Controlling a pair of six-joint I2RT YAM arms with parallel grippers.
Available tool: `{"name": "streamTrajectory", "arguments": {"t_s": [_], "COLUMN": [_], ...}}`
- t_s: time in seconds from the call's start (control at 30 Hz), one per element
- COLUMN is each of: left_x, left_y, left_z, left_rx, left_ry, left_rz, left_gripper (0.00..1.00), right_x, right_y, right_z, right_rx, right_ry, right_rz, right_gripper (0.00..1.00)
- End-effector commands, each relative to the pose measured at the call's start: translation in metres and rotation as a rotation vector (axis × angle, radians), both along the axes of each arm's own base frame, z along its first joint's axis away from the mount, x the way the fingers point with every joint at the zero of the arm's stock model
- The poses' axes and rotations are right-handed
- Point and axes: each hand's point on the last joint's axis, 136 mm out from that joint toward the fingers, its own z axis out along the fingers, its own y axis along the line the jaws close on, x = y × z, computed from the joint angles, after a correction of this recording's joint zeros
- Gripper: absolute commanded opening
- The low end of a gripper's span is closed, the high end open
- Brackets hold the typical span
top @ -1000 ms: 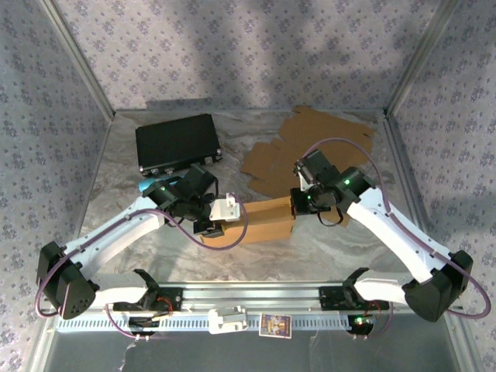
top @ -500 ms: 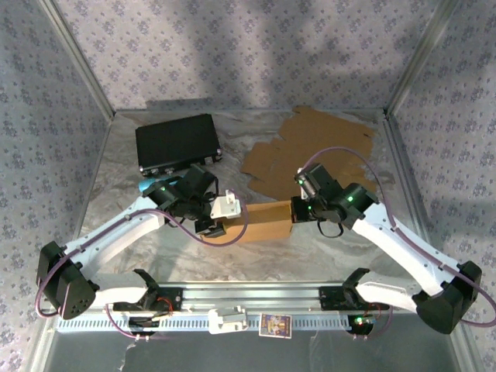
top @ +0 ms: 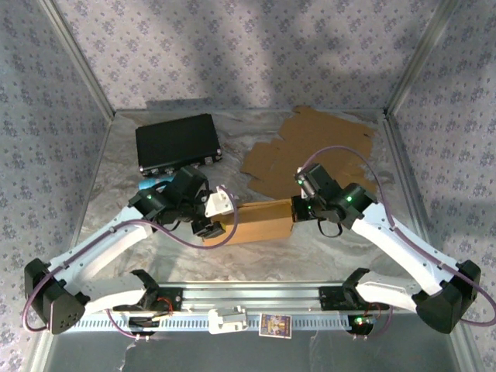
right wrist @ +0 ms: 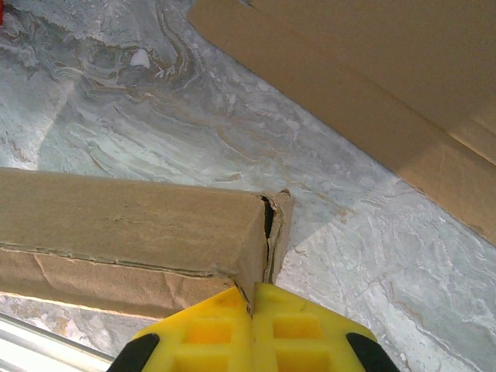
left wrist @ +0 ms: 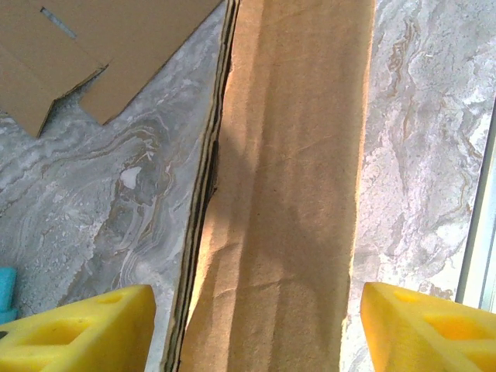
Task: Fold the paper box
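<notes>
**A:** Starting at our left, the black rectangular case (top: 177, 143) sits at the back, well out of play. Just in front of it, our left gripper (left wrist: 256, 329) hangs over the left end of the long brown cardboard box (top: 260, 221). Its yellow fingers (left wrist: 77, 329) are spread wide, one on each side, gripping nothing.

**B:** And the box lies as a low sleeve across the middle of the marbled grey table (left wrist: 418, 155), between our two arms. At its right end, our right gripper (right wrist: 252, 325) has its fingers pressed together on the corner flap.

**A:** So we reckon we're mid-fold: right pins, left is free.

**B:** Next, we'd want the left to come down and press a wall square without tearing that pinched corner. The flat brown cardboard sheets (top: 318, 147) lie at back right, untouched.
</notes>
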Motion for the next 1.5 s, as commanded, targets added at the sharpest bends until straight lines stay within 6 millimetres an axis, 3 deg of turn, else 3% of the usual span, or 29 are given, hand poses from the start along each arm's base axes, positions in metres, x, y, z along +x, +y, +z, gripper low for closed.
{"name": "streamTrajectory", "arguments": {"t_s": [0.0, 0.2, 0.27, 0.37, 0.47, 0.57, 0.67, 0.87, 1.0, 1.2, 1.47], "left_x": [0.0, 0.001, 0.001, -0.001, 0.007, 0.023, 0.028, 0.013, 0.007, -0.006, 0.009], "left_y": [0.004, 0.01, 0.013, 0.02, 0.035, 0.056, 0.074, 0.082, 0.085, 0.088, 0.092], "left_z": [0.006, 0.03, 0.036, 0.038, 0.046, 0.072, 0.085, 0.076, 0.077, 0.063, 0.048], "left_rx": [-0.029, -0.111, -0.144, -0.176, -0.179, -0.217, -0.27, -0.254, -0.217, -0.155, -0.085], "left_ry": [-0.007, -0.027, -0.032, -0.035, -0.086, -0.166, -0.081, 0.298, 0.311, 0.353, 0.285], "left_rz": [0.047, 0.146, 0.191, 0.243, 0.34, 0.495, 0.671, 0.768, 0.749, 0.722, 0.694], "left_gripper": [0.71, 0.76, 0.81, 0.82, 0.81, 0.81, 0.71, 0.56, 0.51, 0.46, 0.41], "right_x": [-0.006, -0.006, -0.005, -0.005, -0.005, -0.005, -0.004, -0.003, -0.004, -0.005, -0.006], "right_y": [-0.005, -0.005, -0.004, -0.001, 0.0, 0.001, 0.003, 0.005, 0.004, 0.002, 0.003], "right_z": [-0.012, -0.011, -0.01, -0.011, -0.01, -0.01, -0.01, -0.009, -0.01, -0.011, -0.012], "right_rx": [-0.06, -0.064, -0.064, -0.065, -0.066, -0.069, -0.07, -0.07, -0.071, -0.071, -0.069], "right_ry": [0.036, 0.033, 0.033, 0.031, 0.028, 0.029, 0.033, 0.036, 0.041, 0.046, 0.052], "right_rz": [0.012, 0.01, 0.009, 0.015, 0.017, 0.019, 0.021, 0.028, 0.029, 0.026, 0.031], "right_gripper": [0.0, 0.0, 0.0, 0.0, 0.0, 0.0, 0.0, 0.0, 0.0, 0.0, 0.0]}}
